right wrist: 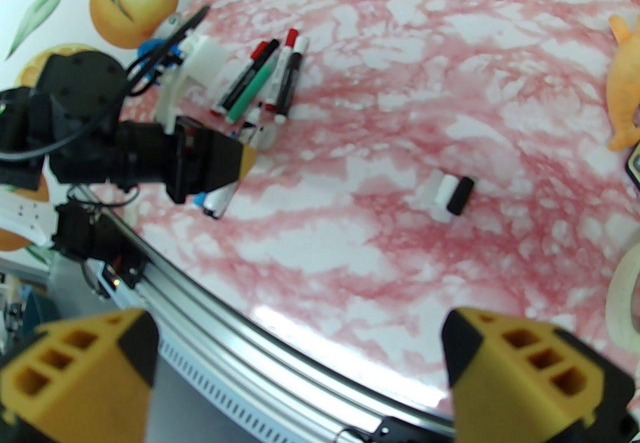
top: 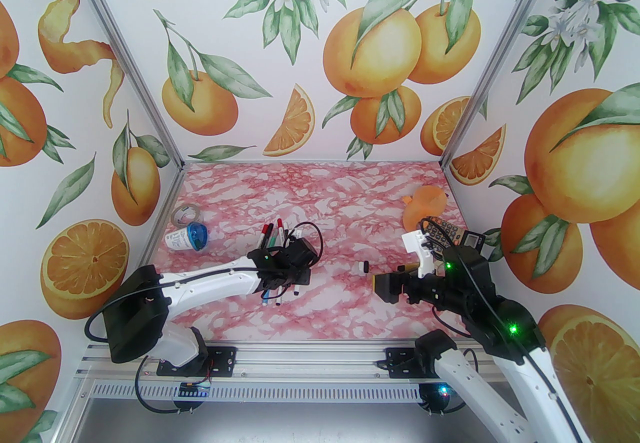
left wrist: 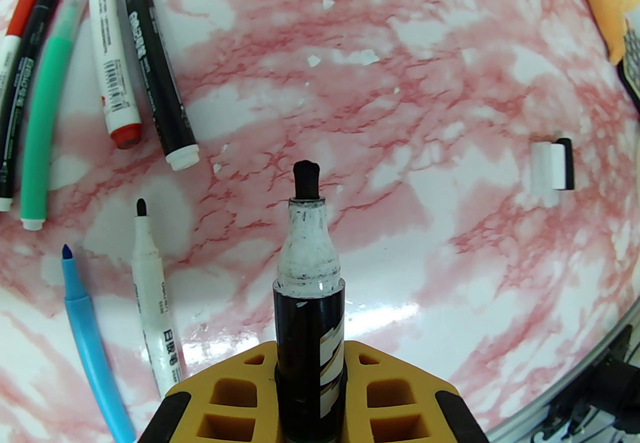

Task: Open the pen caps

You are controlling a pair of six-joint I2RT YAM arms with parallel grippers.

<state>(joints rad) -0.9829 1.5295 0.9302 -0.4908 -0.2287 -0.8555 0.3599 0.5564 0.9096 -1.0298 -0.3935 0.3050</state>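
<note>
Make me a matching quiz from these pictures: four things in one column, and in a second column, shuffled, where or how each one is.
Column one:
1. black marker
2. loose caps
3. blue pen
4. right fingers

Column two:
A. lying side by side on the table
B. spread open, holding nothing
C. clamped in the left fingers, tip bare
D. lying beside a white pen, tip bare

Pairs: 1-C, 2-A, 3-D, 4-B.

Pink marbled table (top: pixel 350 191). Left arm (top: pixel 210 281) above clustered pens (top: pixel 272 233); 3 caps near right gripper (top: pixel 384 288). Tape roll (top: pixel 184 214) and blue-lidded cup (top: pixel 189 237) left; orange toy (top: pixel 425 203) right.
</note>
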